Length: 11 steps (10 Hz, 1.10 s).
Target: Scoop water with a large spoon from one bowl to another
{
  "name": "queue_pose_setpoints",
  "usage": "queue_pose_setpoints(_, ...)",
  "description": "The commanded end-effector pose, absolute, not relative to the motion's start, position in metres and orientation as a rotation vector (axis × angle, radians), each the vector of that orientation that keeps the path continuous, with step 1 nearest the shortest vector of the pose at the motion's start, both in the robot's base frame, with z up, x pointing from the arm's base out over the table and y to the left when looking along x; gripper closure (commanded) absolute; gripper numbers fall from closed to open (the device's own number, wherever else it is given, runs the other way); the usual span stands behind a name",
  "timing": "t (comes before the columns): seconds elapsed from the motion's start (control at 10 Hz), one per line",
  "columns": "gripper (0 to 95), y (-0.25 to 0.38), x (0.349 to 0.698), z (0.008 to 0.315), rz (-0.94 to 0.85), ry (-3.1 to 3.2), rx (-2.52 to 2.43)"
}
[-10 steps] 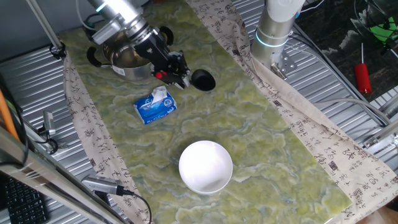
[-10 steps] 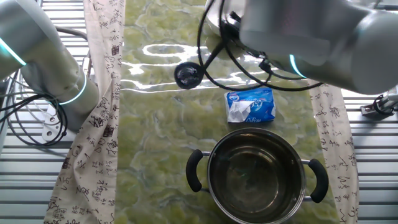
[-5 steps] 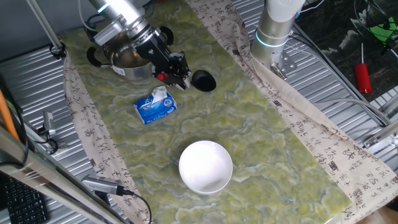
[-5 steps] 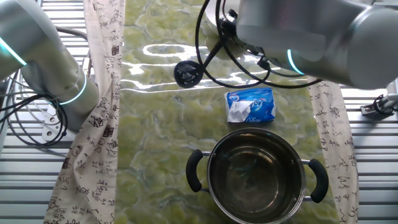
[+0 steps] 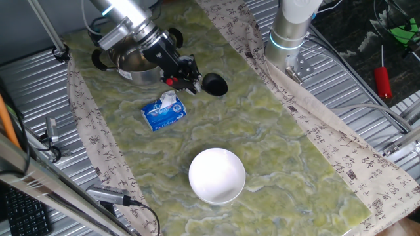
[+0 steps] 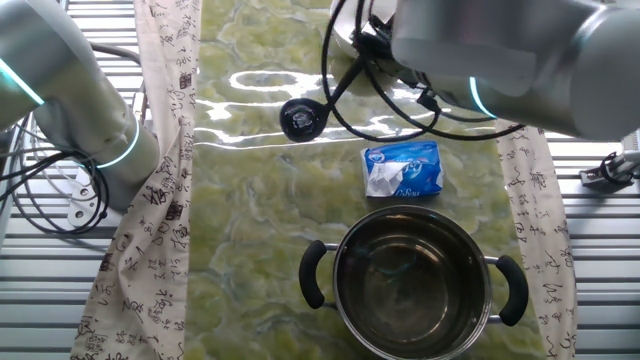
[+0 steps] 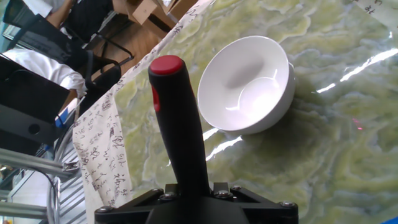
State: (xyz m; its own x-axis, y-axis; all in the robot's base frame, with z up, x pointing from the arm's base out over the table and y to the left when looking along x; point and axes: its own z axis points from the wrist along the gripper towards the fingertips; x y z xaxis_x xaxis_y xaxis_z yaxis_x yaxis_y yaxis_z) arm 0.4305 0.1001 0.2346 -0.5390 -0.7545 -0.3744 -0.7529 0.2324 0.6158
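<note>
My gripper (image 5: 184, 72) is shut on the handle of the large spoon, a black ladle. Its round scoop (image 5: 214, 84) sits low over the green cloth, right of the steel pot (image 5: 133, 62). In the other fixed view the scoop (image 6: 300, 118) lies beyond the pot (image 6: 415, 280), and the handle's shaft shows between scoop and gripper. The hand view looks along the black handle (image 7: 180, 137) to its red tip, with my gripper (image 7: 193, 194) clamped at its base. The white bowl (image 5: 217, 175) stands apart at the near end of the cloth; the hand view shows that bowl (image 7: 245, 84) empty.
A blue and white tissue packet (image 5: 164, 111) lies between pot and white bowl. A second arm's base (image 5: 292, 29) stands at the cloth's far right edge. A red-handled screwdriver (image 5: 382, 80) lies off to the right. Ribbed metal tabletop surrounds the cloth.
Hardly anything: my arm wavers slightly in the other fixed view, while the ladle's scoop stays where it was.
</note>
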Motion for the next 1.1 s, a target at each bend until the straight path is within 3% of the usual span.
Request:
queue_pose_setpoints(0.1,95.0,0.1003,0.4295,0.2349,-1.229,-2.449,1.496)
queue_pose_setpoints(1.1,95.0,0.1003,0.4295,0.2349,-1.264,-2.399,1.481)
